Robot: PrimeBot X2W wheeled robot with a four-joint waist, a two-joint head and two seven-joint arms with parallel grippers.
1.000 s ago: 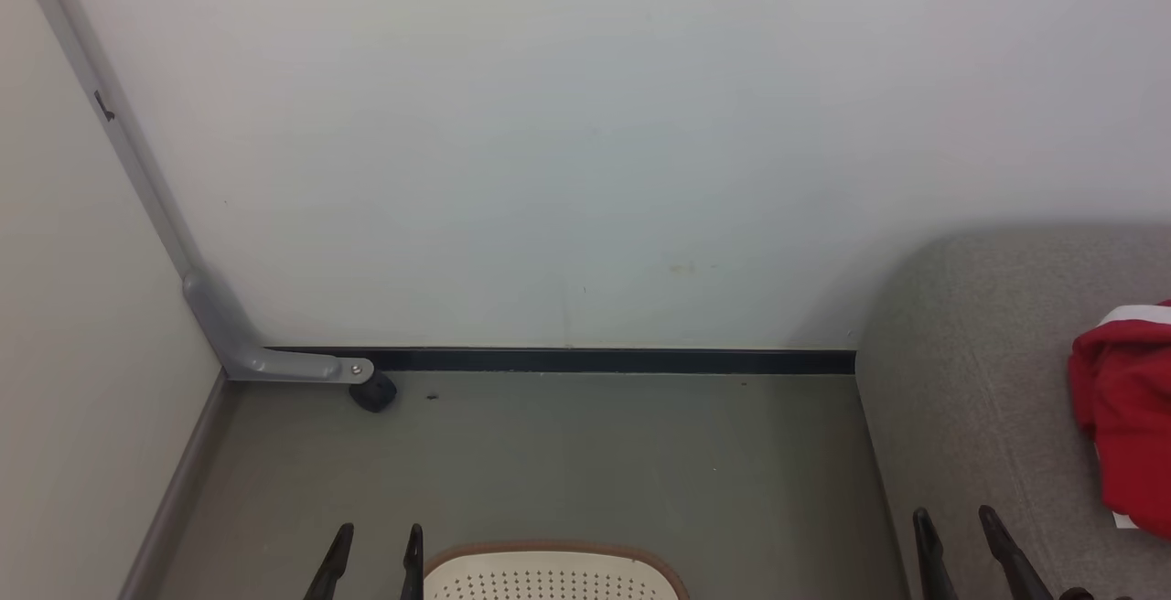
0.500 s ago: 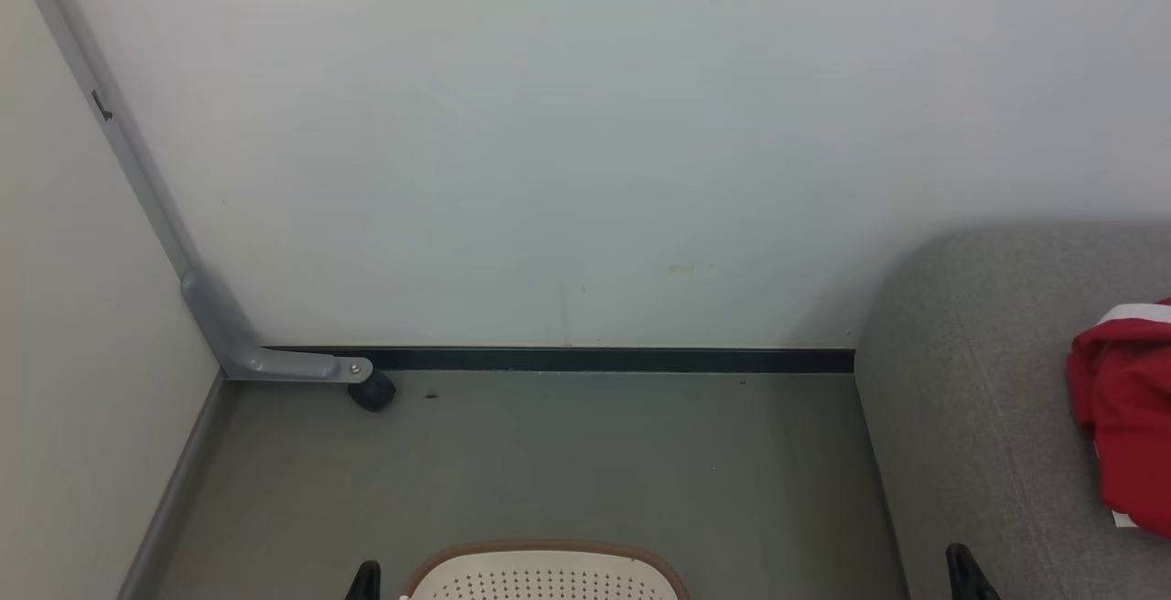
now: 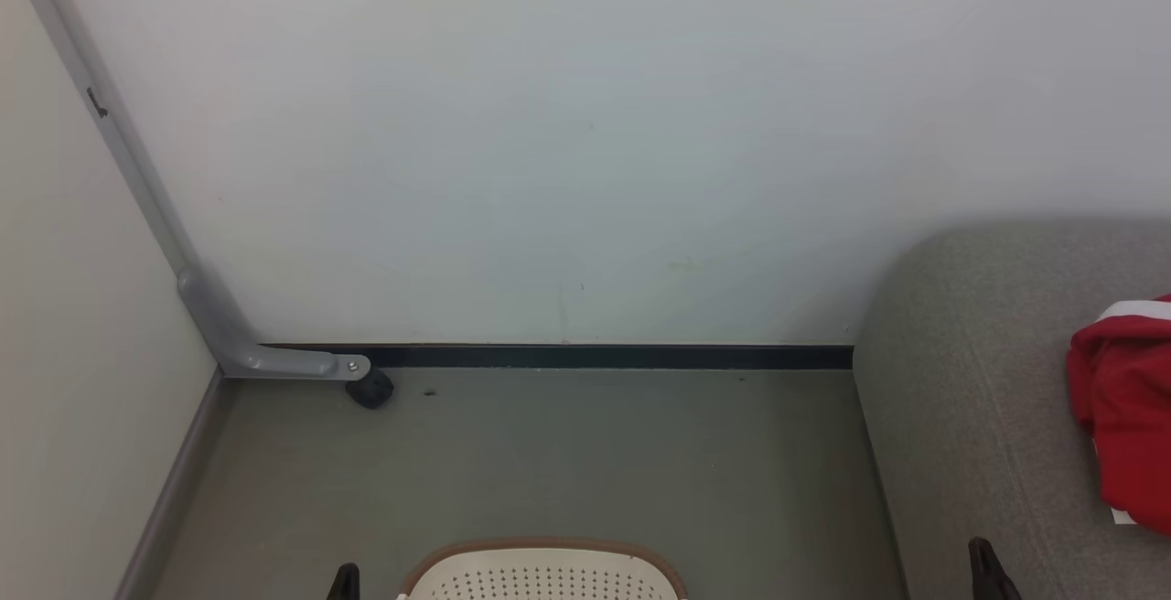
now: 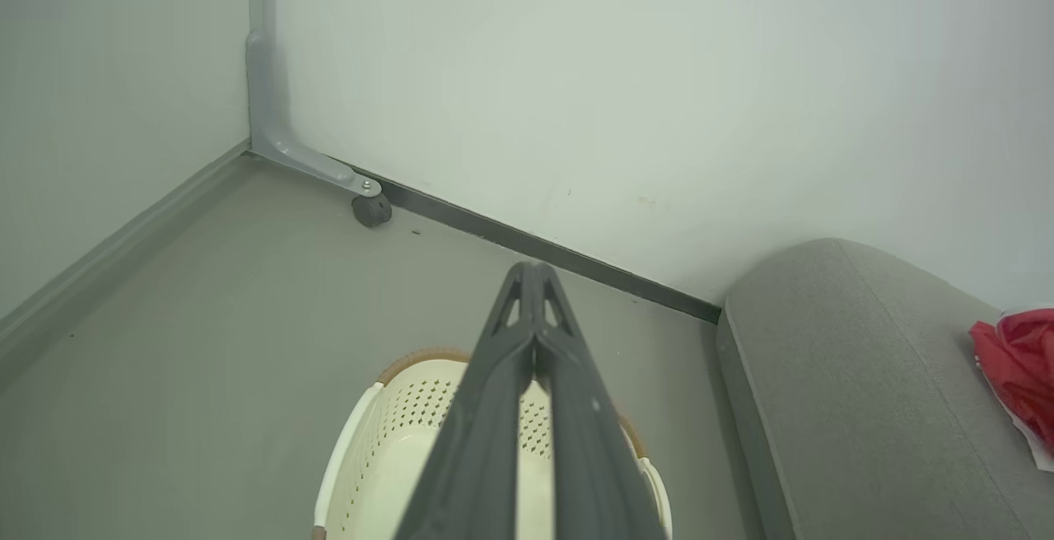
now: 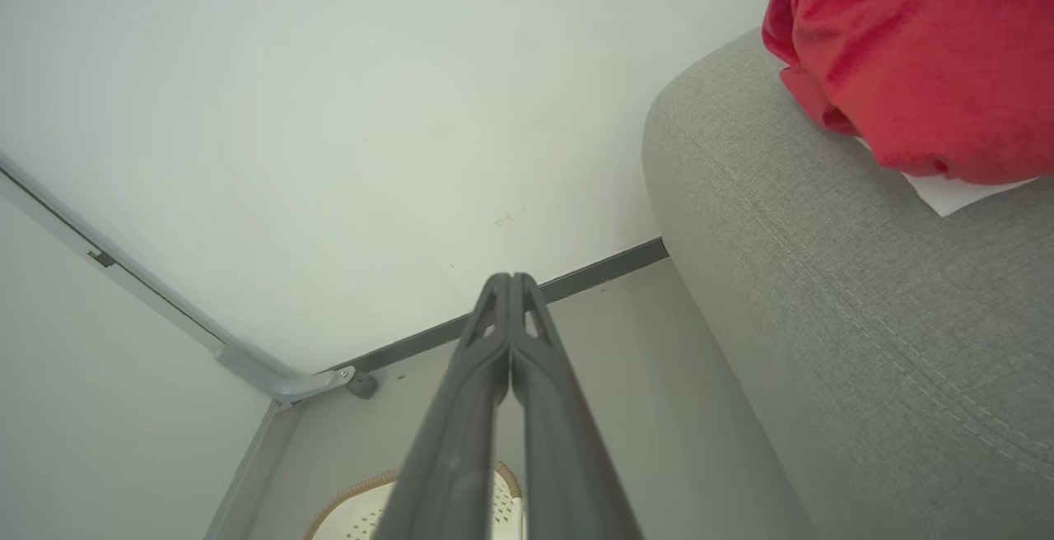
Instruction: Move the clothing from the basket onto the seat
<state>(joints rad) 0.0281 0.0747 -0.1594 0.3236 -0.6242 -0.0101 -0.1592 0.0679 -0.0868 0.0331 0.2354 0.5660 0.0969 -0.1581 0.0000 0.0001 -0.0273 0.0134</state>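
My left gripper (image 4: 533, 276) has its fingers pressed tip to tip with nothing between them, and I hold it just by the left side of the basket (image 4: 387, 408), over the grey floor (image 3: 549, 454). My right gripper (image 5: 510, 283) is pinched closed and empty too, well off to the basket's right at the rounded edge of the seat (image 5: 823, 293). The clothing (image 5: 914, 54), a red heap with a white bit under it, lies on that seat, further right of the basket again.
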